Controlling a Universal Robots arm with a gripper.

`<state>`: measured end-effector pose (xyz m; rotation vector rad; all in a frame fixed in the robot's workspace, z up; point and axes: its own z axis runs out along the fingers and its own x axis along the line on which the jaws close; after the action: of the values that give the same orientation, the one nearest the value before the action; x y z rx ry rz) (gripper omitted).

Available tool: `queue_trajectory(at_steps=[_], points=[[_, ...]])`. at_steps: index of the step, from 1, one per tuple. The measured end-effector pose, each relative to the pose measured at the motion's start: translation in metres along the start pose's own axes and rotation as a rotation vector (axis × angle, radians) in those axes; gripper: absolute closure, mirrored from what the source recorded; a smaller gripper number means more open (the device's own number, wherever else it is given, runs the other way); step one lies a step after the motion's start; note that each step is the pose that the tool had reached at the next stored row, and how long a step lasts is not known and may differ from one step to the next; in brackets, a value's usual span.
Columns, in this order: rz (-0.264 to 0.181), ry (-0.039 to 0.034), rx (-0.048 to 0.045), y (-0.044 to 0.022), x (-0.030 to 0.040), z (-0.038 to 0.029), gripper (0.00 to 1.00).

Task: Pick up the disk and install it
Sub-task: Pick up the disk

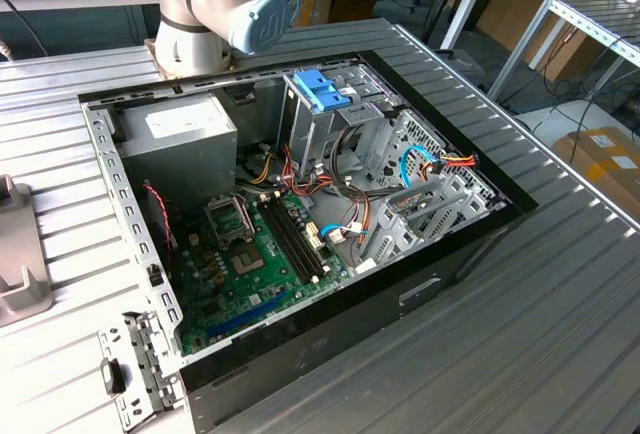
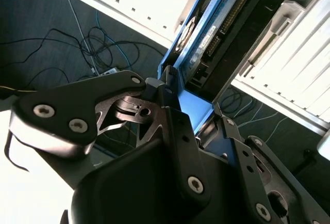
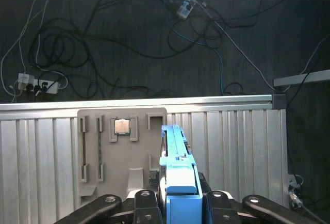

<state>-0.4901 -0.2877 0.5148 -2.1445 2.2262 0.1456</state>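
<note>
1. The disk [image 3: 178,182] is off the table, clamped on edge between the fingers of the gripper [image 3: 178,199]. Its blue bracket [image 3: 174,146] faces the first wrist view.
2. In the second wrist view the disk [image 2: 219,28] runs away from the gripper [image 2: 172,87]. It shows its dark circuit-board side and a connector row inside the blue bracket [image 2: 193,105].
3. The black fingers [image 2: 180,131] press against both flat sides of the disk, with no gap visible.
4. Behind the disk in the first wrist view lies the ribbed metal table [image 3: 232,146]. On it is a grey fixture plate [image 3: 103,157] holding a small square chip [image 3: 121,126].
5. Past the table edge, loose cables [image 3: 77,43] lie on a dark floor.
6. In the exterior view an open computer case [image 1: 300,354] lies on the table [image 1: 520,334], with the motherboard [image 1: 250,254] exposed.
7. The grey power-supply box [image 1: 180,134] sits in the corner towards the exterior view's left, near the arm [image 1: 220,4].
8. The drive cage [image 1: 385,144] carries a light-blue latch [image 1: 322,89] at its top.
</note>
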Motion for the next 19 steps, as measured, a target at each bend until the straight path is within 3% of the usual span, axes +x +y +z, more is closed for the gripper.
queue_trajectory(at_steps=[4, 19], points=[[0.0, -0.0021, -0.0001, 0.0003, -0.001, -0.0106, 0.63], [0.0, -0.002, -0.0002, 0.0003, 0.0022, -0.0117, 0.63]])
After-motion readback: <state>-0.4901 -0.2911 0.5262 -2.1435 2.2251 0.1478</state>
